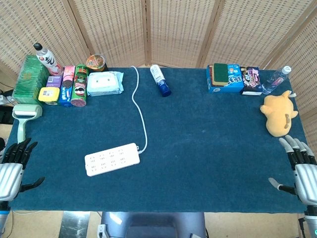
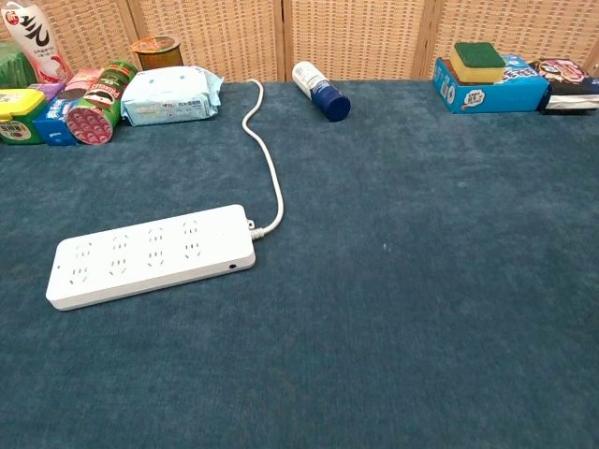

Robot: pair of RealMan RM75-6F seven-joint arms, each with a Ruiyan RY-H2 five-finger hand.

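The table [image 1: 208, 163], covered in blue cloth, carries goods ranked along its far edge, leaving the middle free. The white power strip [image 1: 112, 159] lies near-left of centre, its cord [image 1: 140, 109] trailing to the far edge. The left hand [image 1: 12, 171] and right hand [image 1: 303, 171] rest at the near corners, fingers spread, holding nothing.

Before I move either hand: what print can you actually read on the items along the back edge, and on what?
No text reads reliably.
Green snack can: brand lettering blurred.
White bottle: large dark characters, not legible.
Blue box: small print, too blurred.
Dark packet: unreadable.
Wipes pack: too faint.
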